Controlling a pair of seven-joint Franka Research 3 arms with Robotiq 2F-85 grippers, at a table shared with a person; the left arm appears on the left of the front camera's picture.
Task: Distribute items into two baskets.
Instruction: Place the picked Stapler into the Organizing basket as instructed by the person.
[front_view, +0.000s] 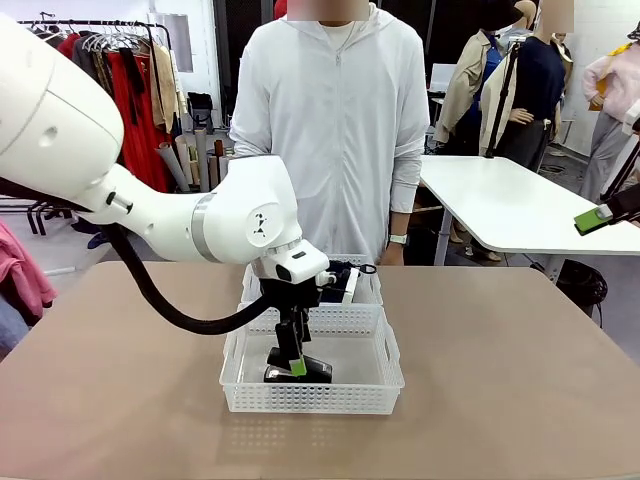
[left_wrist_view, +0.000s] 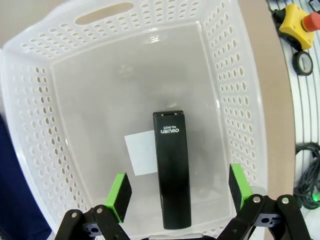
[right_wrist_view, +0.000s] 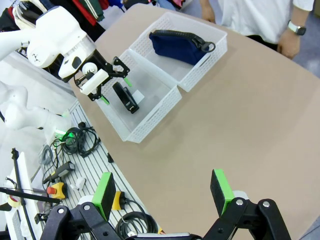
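Observation:
The black stapler (left_wrist_view: 172, 175) lies flat on the floor of the larger white basket (left_wrist_view: 240, 100), partly over its white label (left_wrist_view: 140, 152). My left gripper (left_wrist_view: 178, 189) hangs just above it, open, with a green pad on each side and clear gaps to the stapler. In the front view the left gripper (front_view: 297, 366) reaches down into the near basket (front_view: 310, 402) over the stapler (front_view: 300, 374). The navy pouch (right_wrist_view: 177, 45) lies in the smaller basket (right_wrist_view: 212, 52) just behind. My right gripper (right_wrist_view: 162, 192) stands open high above the table, holding nothing.
A person in white (front_view: 340, 120) stands at the far edge, one hand (right_wrist_view: 287, 47) near the table. Cables and an emergency stop button (left_wrist_view: 299, 20) lie on the rail beside the larger basket. Bare tabletop (right_wrist_view: 240, 125) spreads to the right of the baskets.

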